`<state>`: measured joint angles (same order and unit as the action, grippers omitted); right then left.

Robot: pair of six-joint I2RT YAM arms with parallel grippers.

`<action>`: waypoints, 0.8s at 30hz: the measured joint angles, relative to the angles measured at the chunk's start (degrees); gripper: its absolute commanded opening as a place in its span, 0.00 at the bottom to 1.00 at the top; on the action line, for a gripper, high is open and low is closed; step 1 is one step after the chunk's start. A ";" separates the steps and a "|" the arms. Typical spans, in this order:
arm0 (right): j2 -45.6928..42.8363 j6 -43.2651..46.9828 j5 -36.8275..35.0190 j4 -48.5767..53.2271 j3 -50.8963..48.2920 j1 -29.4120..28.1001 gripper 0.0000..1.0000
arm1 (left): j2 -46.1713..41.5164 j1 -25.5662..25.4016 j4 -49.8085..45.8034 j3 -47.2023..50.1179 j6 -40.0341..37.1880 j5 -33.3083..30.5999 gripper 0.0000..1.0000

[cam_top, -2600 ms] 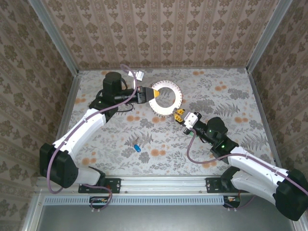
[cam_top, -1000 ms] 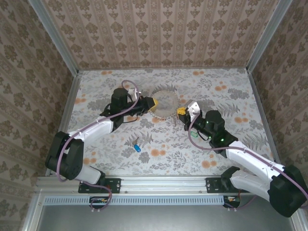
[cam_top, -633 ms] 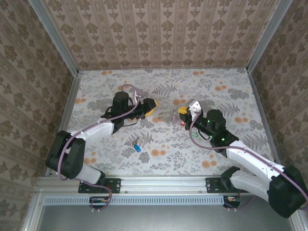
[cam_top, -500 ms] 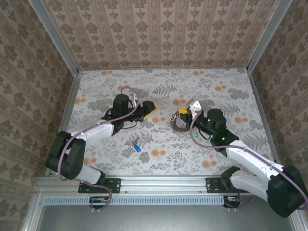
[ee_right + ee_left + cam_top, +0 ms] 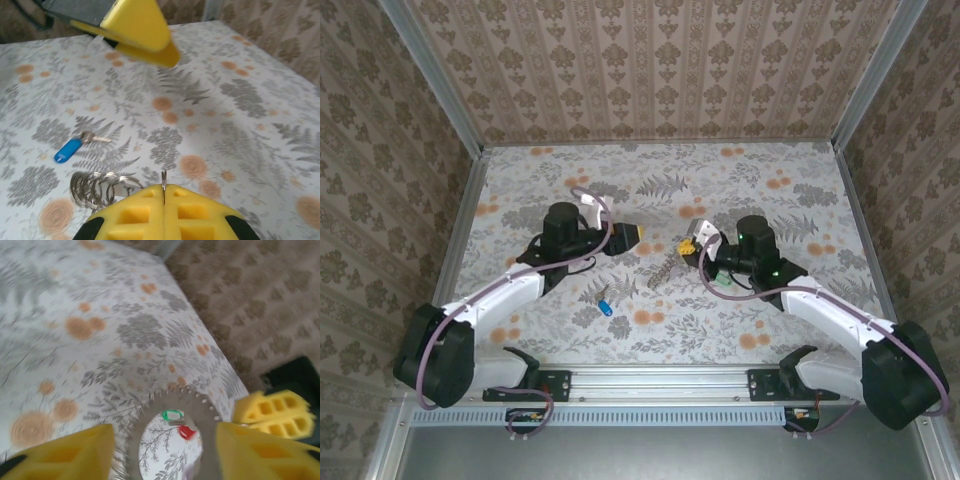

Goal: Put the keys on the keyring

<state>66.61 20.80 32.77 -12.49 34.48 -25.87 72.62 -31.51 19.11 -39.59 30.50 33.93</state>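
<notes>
Keyring: the keyring (image 5: 660, 268) is seen low over the middle of the table (image 5: 770, 190), between the two grippers, hanging down-left from the right one; it is smeared into overlapping loops in the right wrist view (image 5: 97, 189) and shown as a broad blurred hoop in the left wrist view (image 5: 172, 397)
Keys by the ring: a green head (image 5: 172, 415) and a red head (image 5: 187, 432) are seen through the hoop; whether they are threaded on it cannot be told
Loose key: the blue key (image 5: 604, 303) is left flat on the table, apart from the ring and nearer the left arm (image 5: 70, 148)
Right gripper: the right gripper (image 5: 686, 246) is pressed fully together (image 5: 164, 192), and a thin sliver of metal is pinched upright between its pads
Why held so: the ring is judged to be gripped by its edge so that the hoop hangs free and faces the other arm
Left gripper: the left gripper (image 5: 632, 235) is held with its fingers (image 5: 65, 455) parted to about half their spread; nothing is gripped and no contact with the ring can be made out (image 5: 164, 440)
Why placed so: the hoop is framed between the parted fingers, so a lined-up approach to the ring is judged likely
Step in hand: the blue key is not yet on the ring
</notes>
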 measured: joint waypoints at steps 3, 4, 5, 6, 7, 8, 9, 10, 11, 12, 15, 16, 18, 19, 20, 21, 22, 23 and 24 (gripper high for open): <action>1.92 1.66 3.69 0.39 0.50 0.00 0.00 | -0.02 -0.70 3.93 1.75 -10.78 4.57 0.41; 2.34 1.95 4.72 0.37 0.59 0.00 0.00 | 0.02 -0.87 4.74 2.38 -14.25 6.14 0.41; 2.60 2.23 5.66 0.35 0.66 0.00 0.00 | 0.13 -1.16 4.98 2.73 -17.75 7.78 0.41; 2.78 2.58 6.56 0.35 0.74 0.02 0.00 | 0.35 -1.29 5.01 2.78 -20.52 9.03 0.41; 2.89 2.95 7.34 0.35 0.79 0.02 0.00 | 0.70 -1.49 5.09 2.75 -23.37 10.32 0.41; 2.95 3.13 8.15 0.33 0.83 0.02 0.00 | 1.18 -1.53 5.11 2.64 -25.90 11.67 0.41; 2.99 3.21 8.74 0.31 0.87 0.02 0.00 | 1.75 -1.53 5.07 2.47 -27.87 12.79 0.41; 3.10 3.32 9.53 0.31 0.96 0.13 0.00 | 2.58 -1.53 4.98 2.10 -29.66 13.97 0.41; 3.28 3.32 10.10 0.31 1.11 0.20 0.00 | 3.61 -1.53 4.94 1.60 -31.28 15.23 0.41; 3.43 3.30 10.58 0.28 1.20 0.24 0.00 | 4.42 -1.53 4.92 1.20 -32.37 16.17 0.42; 4.07 3.30 12.20 0.31 1.55 0.57 0.00 | 6.43 -1.55 4.15 -0.24 -35.80 19.28 0.41; 4.31 3.30 12.81 0.28 1.64 0.74 0.00 | 6.95 -1.73 3.30 -0.92 -37.09 20.02 0.41; 4.70 3.28 13.64 0.33 1.86 0.98 0.00 | 7.89 -2.25 1.29 -2.43 -39.87 21.05 0.41; 4.94 3.28 14.23 0.33 1.99 1.16 0.00 | 8.39 -2.69 0.04 -3.28 -41.27 21.51 0.41; 5.18 3.26 14.53 0.33 2.12 1.31 0.00 | 8.96 -3.26 -1.01 -4.09 -42.60 21.90 0.40; 5.38 3.26 14.80 0.33 2.21 1.44 0.00 | 9.38 -3.76 -1.66 -4.66 -43.52 22.10 0.40; 5.53 3.23 15.06 0.33 2.23 1.57 0.00 | 9.81 -4.26 -2.16 -5.11 -44.39 22.27 0.38; 5.64 3.23 15.32 0.37 2.23 1.73 0.00 | 10.16 -4.70 -2.47 -5.40 -44.98 22.32 0.38; 5.68 3.19 15.43 0.35 2.23 1.86 0.00 | 10.45 -5.07 -2.60 -5.46 -45.44 22.36 0.37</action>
<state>72.29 23.99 48.21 -12.14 36.71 -24.01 83.07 -36.58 16.51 -45.06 -14.94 56.29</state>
